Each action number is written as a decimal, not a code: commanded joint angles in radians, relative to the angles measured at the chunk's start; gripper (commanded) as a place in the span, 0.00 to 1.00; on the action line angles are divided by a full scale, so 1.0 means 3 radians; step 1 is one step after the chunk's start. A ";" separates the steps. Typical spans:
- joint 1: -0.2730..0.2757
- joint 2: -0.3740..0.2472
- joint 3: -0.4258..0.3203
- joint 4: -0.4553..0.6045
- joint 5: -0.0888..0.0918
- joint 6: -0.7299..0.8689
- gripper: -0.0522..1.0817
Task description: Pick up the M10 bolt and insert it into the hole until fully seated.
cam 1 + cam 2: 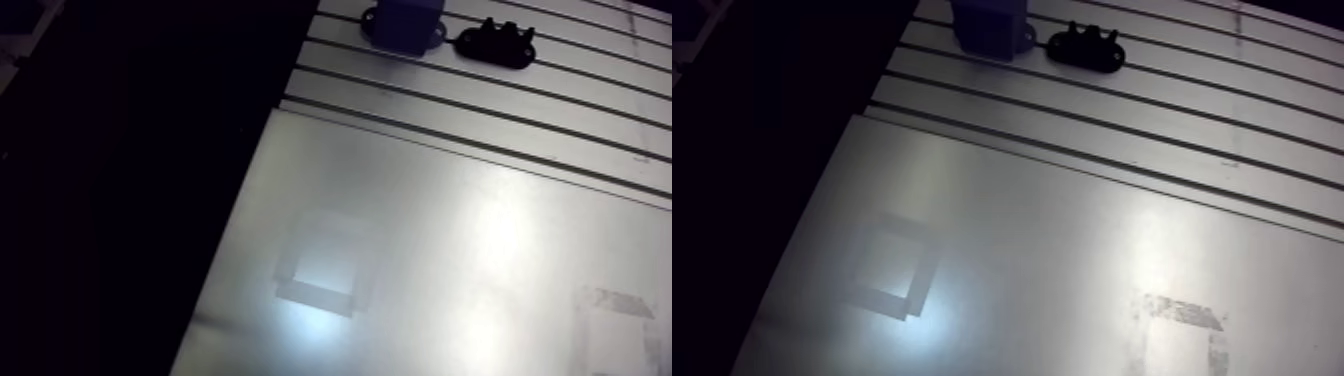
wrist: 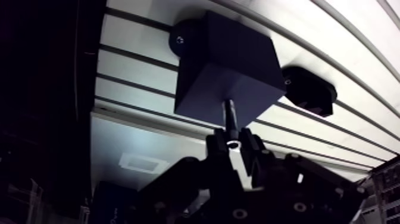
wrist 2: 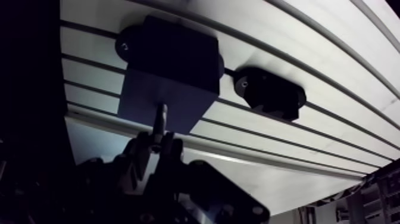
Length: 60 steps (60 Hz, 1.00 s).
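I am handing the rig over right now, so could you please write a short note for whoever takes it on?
Gripper: shut on the M10 bolt, shank pointing ahead.
Blue block: on the slotted table, black fixture beside it.
Done: bolt picked up, tip at the block's near face.
Left: push in until fully seated; whether the tip has entered yet cannot be told.

The slotted silver aluminium table (image 1: 520,100), upper right in the arm view, is smooth bare metal with a soft sheen. The flat grey metal sheet (image 1: 430,230) below it is satin and glares under the light, with scuffed rectangular marks (image 1: 1182,315). The blue boxy plastic block (image 1: 405,22) and black oval plastic fixture (image 1: 495,42) look matt. The slim dark metal bolt (image 2: 230,114) gleams dully.
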<state>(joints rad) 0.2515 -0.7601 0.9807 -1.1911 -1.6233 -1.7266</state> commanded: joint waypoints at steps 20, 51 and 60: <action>0.0006 -0.0009 -0.0009 -0.0005 -0.0093 -0.0030 0.05; 0.0139 -0.0389 -0.0006 -0.0029 -0.0053 0.0030 0.05; 0.0089 -0.0645 0.0044 -0.0046 -0.0053 0.0060 0.05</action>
<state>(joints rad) 0.2864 -0.8539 0.9746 -1.1978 -1.6408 -1.7218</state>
